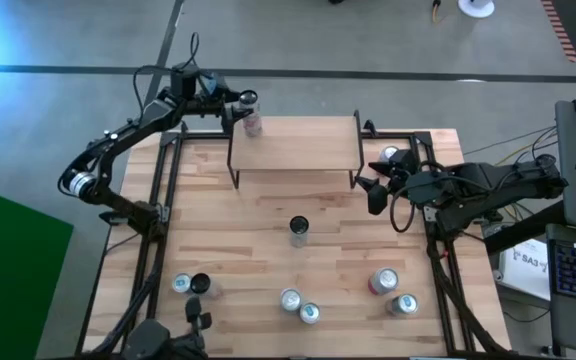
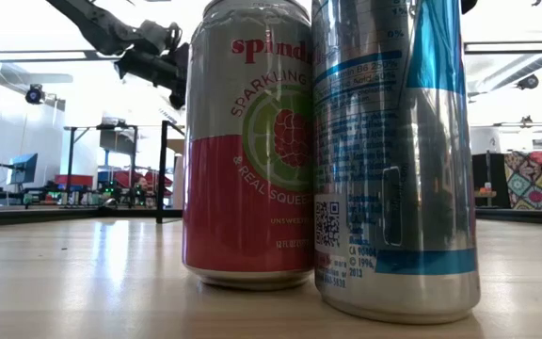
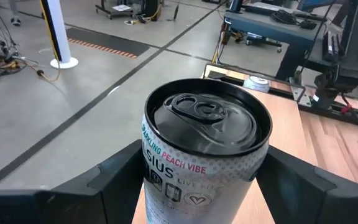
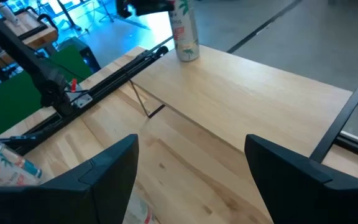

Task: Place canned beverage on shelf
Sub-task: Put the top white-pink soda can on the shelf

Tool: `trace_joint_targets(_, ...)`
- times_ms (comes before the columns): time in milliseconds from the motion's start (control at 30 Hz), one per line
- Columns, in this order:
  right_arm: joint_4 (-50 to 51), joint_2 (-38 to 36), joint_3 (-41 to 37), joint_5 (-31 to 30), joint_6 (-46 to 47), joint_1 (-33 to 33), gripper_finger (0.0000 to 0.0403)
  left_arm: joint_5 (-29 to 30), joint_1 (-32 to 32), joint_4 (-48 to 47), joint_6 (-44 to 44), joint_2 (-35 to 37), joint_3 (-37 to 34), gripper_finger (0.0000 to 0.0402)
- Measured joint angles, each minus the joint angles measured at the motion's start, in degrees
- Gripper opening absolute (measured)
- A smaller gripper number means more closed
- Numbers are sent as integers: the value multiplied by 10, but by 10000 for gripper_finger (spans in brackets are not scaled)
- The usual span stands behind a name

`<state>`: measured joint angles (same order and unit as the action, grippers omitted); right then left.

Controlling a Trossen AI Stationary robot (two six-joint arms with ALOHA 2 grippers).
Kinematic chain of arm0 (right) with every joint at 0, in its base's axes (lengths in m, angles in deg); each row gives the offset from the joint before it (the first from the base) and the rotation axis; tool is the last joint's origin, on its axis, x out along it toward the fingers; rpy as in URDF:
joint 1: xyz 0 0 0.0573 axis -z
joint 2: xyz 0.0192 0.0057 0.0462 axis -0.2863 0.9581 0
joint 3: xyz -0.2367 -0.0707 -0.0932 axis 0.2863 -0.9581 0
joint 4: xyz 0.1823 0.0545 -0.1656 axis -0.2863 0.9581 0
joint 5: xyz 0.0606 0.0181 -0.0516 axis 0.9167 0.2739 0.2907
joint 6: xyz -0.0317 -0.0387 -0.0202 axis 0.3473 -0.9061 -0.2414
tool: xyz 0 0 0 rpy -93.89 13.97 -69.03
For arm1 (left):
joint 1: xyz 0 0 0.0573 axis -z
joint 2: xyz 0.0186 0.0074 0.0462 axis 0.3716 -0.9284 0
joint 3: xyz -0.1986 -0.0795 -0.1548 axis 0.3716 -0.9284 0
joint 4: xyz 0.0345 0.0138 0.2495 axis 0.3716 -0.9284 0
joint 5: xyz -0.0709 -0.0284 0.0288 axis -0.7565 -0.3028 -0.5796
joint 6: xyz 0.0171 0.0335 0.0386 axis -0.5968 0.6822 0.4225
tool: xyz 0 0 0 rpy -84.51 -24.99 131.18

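Note:
A white canned beverage (image 3: 204, 149) with a black top and pink print stands between the fingers of my left gripper (image 1: 236, 103), which is shut on it at the shelf's far left corner. The shelf (image 1: 293, 145) is a light wood board on thin black legs at the table's far middle. In the right wrist view the can (image 4: 185, 34) is upright with its base at the board's corner (image 4: 191, 59). My right gripper (image 1: 373, 190) waits open beside the shelf's right end, holding nothing. My left gripper pinches the can's side wall just below its top rim (image 3: 151, 163) between its two fingers, one finger (image 3: 120, 180) on each side. It comes nearly level from the table's far left. The can stays upright, its base at the shelf board; whether it rests there I cannot tell.
Several more cans stand on the table: one in the middle (image 1: 299, 230), others along the near edge (image 1: 290, 299) (image 1: 383, 282) (image 1: 180, 284). Two of them (image 2: 247, 141) (image 2: 398, 151) fill the low view. A round white object (image 1: 392, 155) lies by the shelf's right end.

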<state>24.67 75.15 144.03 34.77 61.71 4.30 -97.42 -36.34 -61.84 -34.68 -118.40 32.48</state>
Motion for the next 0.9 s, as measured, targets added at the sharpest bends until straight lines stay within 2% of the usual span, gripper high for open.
trace_joint_targets(167,0,0,0,0,-4,7,283,-1,-2,38,10,14,-30,264)
trace_joint_targets(567,-4,0,1,6,0,8,283,2,-7,49,8,13,-31,266)
trace_joint_targets(900,-4,0,1,21,-3,8,283,2,-8,51,-4,22,-21,304)
